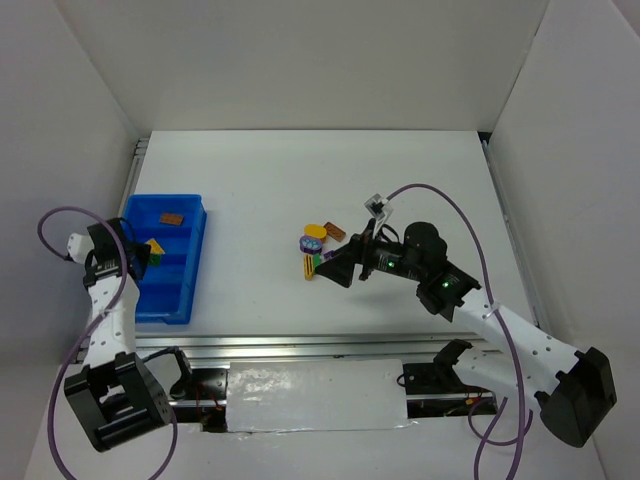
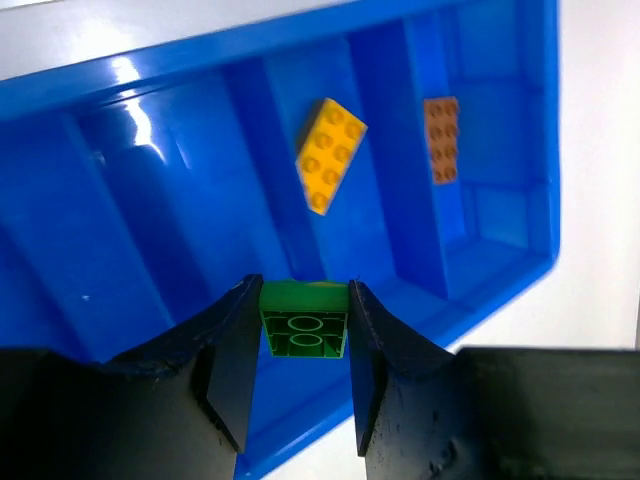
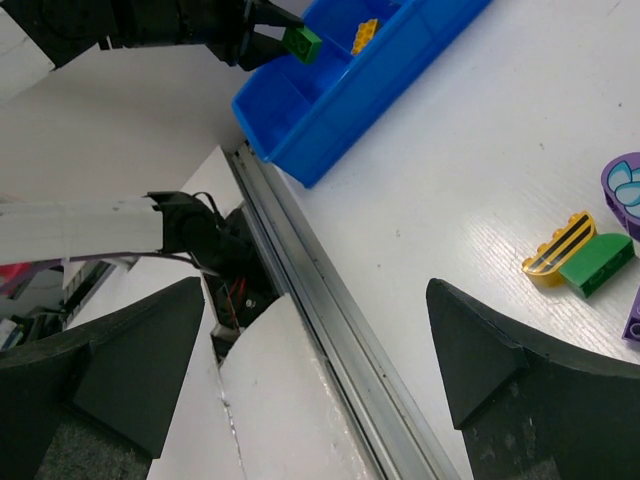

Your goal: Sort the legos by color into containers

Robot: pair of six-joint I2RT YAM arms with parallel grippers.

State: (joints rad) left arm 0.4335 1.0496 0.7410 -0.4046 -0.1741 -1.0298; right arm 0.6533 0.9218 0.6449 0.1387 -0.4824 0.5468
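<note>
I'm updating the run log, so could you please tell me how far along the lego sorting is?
Done: a brown-orange brick and a yellow brick sit in separate compartments of the blue tray. In hand: the left gripper holds a green brick over the tray. Left: loose purple, yellow and green pieces by the open right gripper.

The white tabletop [image 1: 260, 180] carries a rectangular bright blue plastic tray [image 1: 197, 255] at its left side and, well apart near centre, a loose cluster of small yellow, purple, brown-orange and green plastic bricks [image 1: 311, 243].
</note>
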